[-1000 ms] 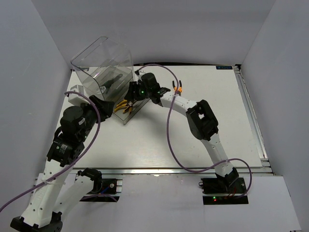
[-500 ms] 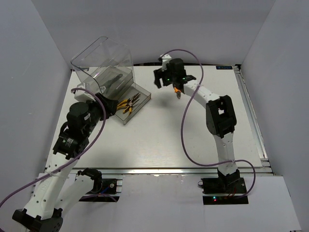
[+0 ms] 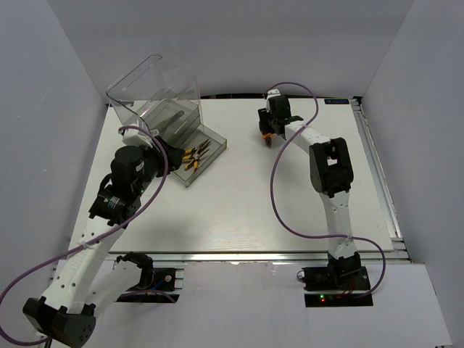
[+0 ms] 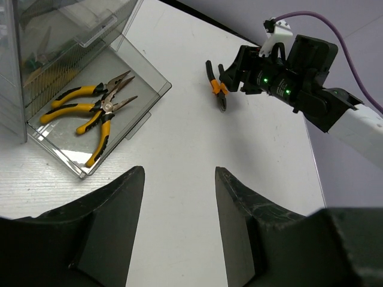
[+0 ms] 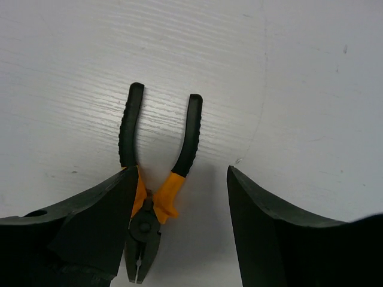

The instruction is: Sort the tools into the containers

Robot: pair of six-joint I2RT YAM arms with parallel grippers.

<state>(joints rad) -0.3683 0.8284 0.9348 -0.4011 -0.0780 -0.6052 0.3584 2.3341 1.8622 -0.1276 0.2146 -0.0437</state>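
The clear cabinet [image 3: 156, 98] stands at the back left with its bottom drawer [image 3: 212, 148] pulled out. Two yellow-handled pliers [image 4: 90, 110] lie in that drawer [image 4: 143, 89]. A dark tool [image 3: 170, 119] shows inside the cabinet. A third pair of pliers [image 5: 149, 197], with black and orange handles, lies on the table at the back middle [image 3: 267, 138]. My right gripper [image 5: 182, 179] is open and sits just above it, with the pliers between the fingers close to the left finger [image 5: 90, 227]. My left gripper [image 4: 179, 179] is open and empty beside the drawer [image 3: 174, 156].
White walls enclose the table on the left, back and right. A metal rail [image 3: 377, 167] runs along the right edge. Purple cables [image 3: 279, 196] loop from both arms. My right arm [image 4: 335, 113] reaches across the back of the table.
My right gripper has left the drawer and swung right to the back middle, over the orange and black pliers. My left arm has shifted a little towards the drawer.
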